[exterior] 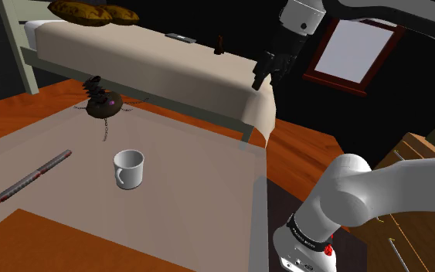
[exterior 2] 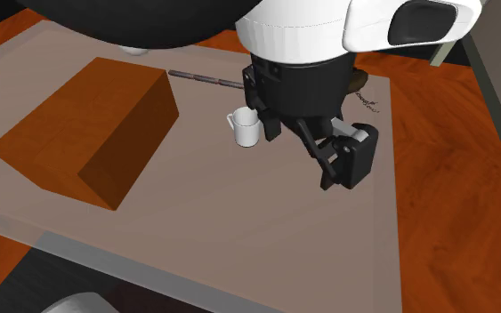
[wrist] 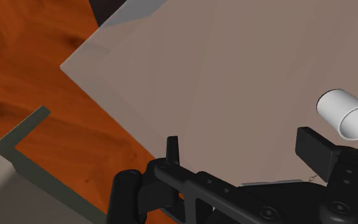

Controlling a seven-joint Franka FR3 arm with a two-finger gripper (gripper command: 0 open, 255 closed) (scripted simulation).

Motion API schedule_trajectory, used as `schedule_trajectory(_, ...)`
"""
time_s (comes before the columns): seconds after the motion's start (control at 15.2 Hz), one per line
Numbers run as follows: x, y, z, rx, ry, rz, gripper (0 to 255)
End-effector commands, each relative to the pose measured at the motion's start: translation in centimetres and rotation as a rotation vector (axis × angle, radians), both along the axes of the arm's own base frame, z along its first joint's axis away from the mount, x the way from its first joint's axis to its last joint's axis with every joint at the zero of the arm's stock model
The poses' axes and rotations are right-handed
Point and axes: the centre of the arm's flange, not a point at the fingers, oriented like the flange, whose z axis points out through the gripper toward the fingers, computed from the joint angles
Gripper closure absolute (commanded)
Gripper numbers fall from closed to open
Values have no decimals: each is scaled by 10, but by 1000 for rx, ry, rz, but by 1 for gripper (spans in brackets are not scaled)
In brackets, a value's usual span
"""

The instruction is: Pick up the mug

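Note:
A small white mug [exterior: 128, 168] stands upright on the pale grey tabletop [exterior: 200, 178], its handle toward the shoulder view's lower left. My black gripper [exterior: 263, 74] hangs high above the table's far right corner, well away from the mug. In the second exterior view the gripper [exterior 2: 342, 169] is close to the camera and open, with the mug [exterior 2: 246, 127] behind it to the left. In the wrist view the fingers [wrist: 172, 150] stand apart with nothing between them, and the mug [wrist: 348, 114] lies beyond the right finger.
A dark round object with thin spiky legs [exterior: 103, 104] sits at the table's far side. A long thin rod [exterior: 24, 184] lies near the left edge. A brown wedge-shaped block [exterior 2: 88, 129] occupies one table end. A bed [exterior: 154, 66] borders the table.

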Motion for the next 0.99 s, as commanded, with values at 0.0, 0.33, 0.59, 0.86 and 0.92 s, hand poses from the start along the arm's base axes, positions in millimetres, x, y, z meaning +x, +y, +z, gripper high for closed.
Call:
schedule_trajectory(0.0, 0, 0, 0, 0, 0, 0, 0)
schedule_trajectory(0.33, 39, 33, -41, 19, 19, 8, 0)
schedule_trajectory(0.59, 69, 60, -74, 34, 34, 15, 0)
schedule_trajectory(0.86, 99, 88, -108, 50, 49, 22, 0)
schedule_trajectory(0.92, 106, 95, -116, 53, 52, 24, 0)
